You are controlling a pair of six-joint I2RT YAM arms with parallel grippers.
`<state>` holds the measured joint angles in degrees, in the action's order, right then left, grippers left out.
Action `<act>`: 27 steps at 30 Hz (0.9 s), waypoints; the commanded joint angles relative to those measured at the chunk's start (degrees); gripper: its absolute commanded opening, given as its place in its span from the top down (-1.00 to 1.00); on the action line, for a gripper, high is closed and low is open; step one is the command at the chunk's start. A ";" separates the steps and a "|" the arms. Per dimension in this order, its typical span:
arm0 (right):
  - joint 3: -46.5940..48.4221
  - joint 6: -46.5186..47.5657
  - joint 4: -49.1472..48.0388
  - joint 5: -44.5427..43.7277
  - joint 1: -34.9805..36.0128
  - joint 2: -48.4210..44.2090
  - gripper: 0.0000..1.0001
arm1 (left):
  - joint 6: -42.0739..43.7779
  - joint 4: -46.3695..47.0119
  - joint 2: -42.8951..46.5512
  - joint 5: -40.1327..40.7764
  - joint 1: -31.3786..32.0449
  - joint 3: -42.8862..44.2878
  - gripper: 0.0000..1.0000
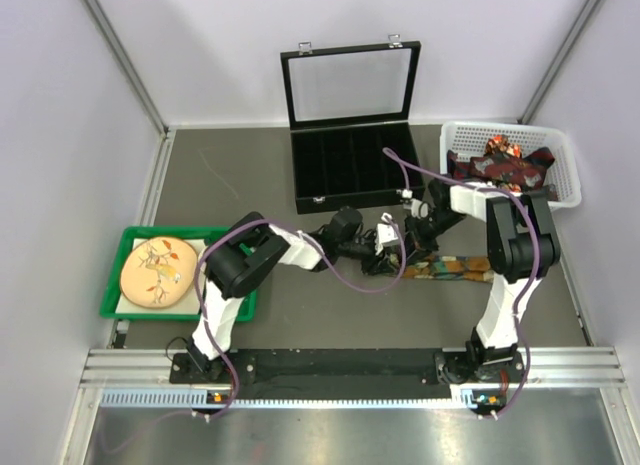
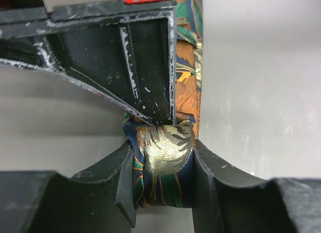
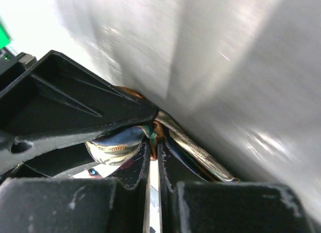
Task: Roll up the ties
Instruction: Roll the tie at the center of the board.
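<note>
One tie lies flat on the grey table, its left end wound into a small roll. In the left wrist view my left gripper is shut on that roll, one finger on each side; the flat tail runs away from it. My right gripper is nearly closed and pinches the tie's fabric at the roll; its black fingers show right above the roll in the left wrist view. In the top view both grippers, left and right, meet at the roll. More ties lie in the basket.
A white basket stands at the back right. An open black case with several compartments stands at the back centre. A green tray with a round tan patterned thing sits at the left.
</note>
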<state>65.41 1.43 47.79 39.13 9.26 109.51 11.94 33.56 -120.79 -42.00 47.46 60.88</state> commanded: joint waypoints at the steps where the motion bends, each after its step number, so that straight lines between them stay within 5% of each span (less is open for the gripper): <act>1: 5.68 1.12 -5.43 1.64 3.66 2.28 0.96 | 10.45 -22.73 7.04 10.16 -0.44 -5.59 0.55; 5: 9.73 -0.29 -4.82 7.69 5.16 2.37 0.49 | 11.96 -33.00 11.54 16.67 -0.70 -7.79 0.62; 13: 3.35 -2.65 -5.68 14.39 4.37 -2.81 0.15 | 15.65 -45.05 9.63 20.90 0.97 -0.62 0.63; 24: -2.39 -8.99 -14.30 18.43 5.51 0.87 0.16 | 19.08 -49.38 6.53 23.19 1.32 3.72 0.36; 27: -2.48 -9.78 -15.44 19.31 5.60 1.84 0.51 | 19.43 -49.64 6.27 23.45 1.49 3.98 0.25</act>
<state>62.63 -7.09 36.40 55.79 14.26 110.00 28.27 -8.01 -110.06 -24.60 48.82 66.37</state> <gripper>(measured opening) 0.331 0.424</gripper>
